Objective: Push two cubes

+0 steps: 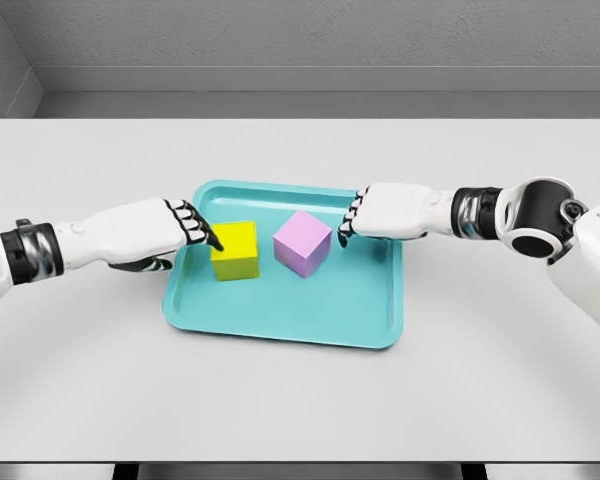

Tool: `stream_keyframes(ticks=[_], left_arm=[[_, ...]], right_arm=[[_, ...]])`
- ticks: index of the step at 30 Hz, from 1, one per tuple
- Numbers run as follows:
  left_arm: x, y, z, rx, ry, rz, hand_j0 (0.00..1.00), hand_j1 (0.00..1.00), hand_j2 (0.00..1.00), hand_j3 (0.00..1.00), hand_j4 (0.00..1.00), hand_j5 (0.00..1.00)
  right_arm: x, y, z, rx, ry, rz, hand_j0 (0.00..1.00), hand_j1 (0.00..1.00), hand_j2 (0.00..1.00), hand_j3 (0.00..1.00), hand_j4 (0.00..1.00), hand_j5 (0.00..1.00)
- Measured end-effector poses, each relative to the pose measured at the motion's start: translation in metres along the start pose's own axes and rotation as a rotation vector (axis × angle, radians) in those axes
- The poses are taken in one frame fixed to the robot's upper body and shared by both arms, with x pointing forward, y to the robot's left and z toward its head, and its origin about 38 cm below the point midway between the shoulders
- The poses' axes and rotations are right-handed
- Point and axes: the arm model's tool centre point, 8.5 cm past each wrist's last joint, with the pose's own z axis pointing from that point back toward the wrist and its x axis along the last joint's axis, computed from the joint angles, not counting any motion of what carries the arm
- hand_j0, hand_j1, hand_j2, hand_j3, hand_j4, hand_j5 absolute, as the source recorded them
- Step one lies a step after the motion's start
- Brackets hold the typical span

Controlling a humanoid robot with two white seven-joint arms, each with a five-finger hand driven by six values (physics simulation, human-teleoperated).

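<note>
Cubes, yellow (pixel 234 249) and pink (pixel 302 243), sit apart on the tray (pixel 280 325); we see the left hand (pixel 180 228) touching yellow, the right hand (pixel 365 215) short of pink, both with fingers curled and empty, so the push looks barely begun.

On my feed, the tray (pixel 280 325) reads teal, carrying one yellow cube (pixel 236 250) and one lilac cube (pixel 302 243). The counter (pixel 300 400) is plain light grey. Both hands, left (pixel 165 232) and right (pixel 385 212), are white; their fingers (pixel 205 235) show black segments. The arm joints carry black bands.
</note>
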Motion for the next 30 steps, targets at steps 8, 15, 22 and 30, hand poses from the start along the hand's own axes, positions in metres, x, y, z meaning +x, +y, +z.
stream_keyframes(ticks=[8,15,22,30], left_arm=[[0.000,0.003,0.002,0.006,-0.002,0.000,0.79,0.79,0.79,0.79,0.79,0.79],[-0.009,-0.001,0.018,-0.019,0.026,0.012,0.79,0.79,0.79,0.79,0.79,0.79],[-0.010,-0.004,0.018,-0.031,0.031,0.012,0.79,0.79,0.79,0.79,0.79,0.79],[-0.008,-0.006,0.014,-0.033,0.022,0.015,0.79,0.79,0.79,0.79,0.79,0.79]], right_arm=[[0.003,-0.001,-0.009,-0.003,-0.011,-0.007,0.64,0.64,0.64,0.64,0.64,0.64],[-0.002,0.000,-0.014,0.006,-0.002,-0.015,0.64,0.64,0.64,0.64,0.64,0.64],[-0.002,-0.007,-0.017,-0.005,-0.004,-0.009,0.64,0.64,0.64,0.64,0.64,0.64],[-0.007,-0.011,-0.023,-0.012,0.002,-0.023,0.64,0.64,0.64,0.64,0.64,0.64]])
